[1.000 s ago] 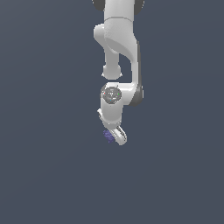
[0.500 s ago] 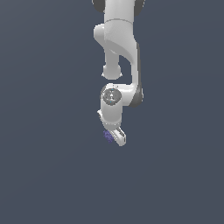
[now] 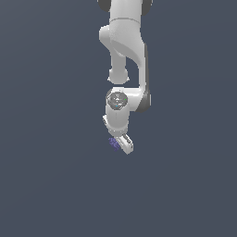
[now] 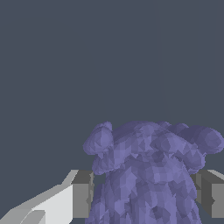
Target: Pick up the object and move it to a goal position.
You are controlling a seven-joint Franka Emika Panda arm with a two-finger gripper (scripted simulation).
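— Where is the purple-blue clump [image 3: 114,143]?

— In the exterior view it sits at the tip of the pincer [image 3: 121,144], peeking out on that view's left side of the white fingers, below the arm [image 3: 125,46] that hangs down from above. A plain dark grey background lies all around it.

— And the pincer, is it gripping?

— Yes. In the wrist view the clump [image 4: 148,175] fills the gap between the two grey pads [image 4: 82,194], one on each side, both pressed right against its bumpy, berry-like surface. So the pincer is closed on the clump.

— Does the clump rest on anything?

— I cannot tell; no counter edge or shadow shows in either view.
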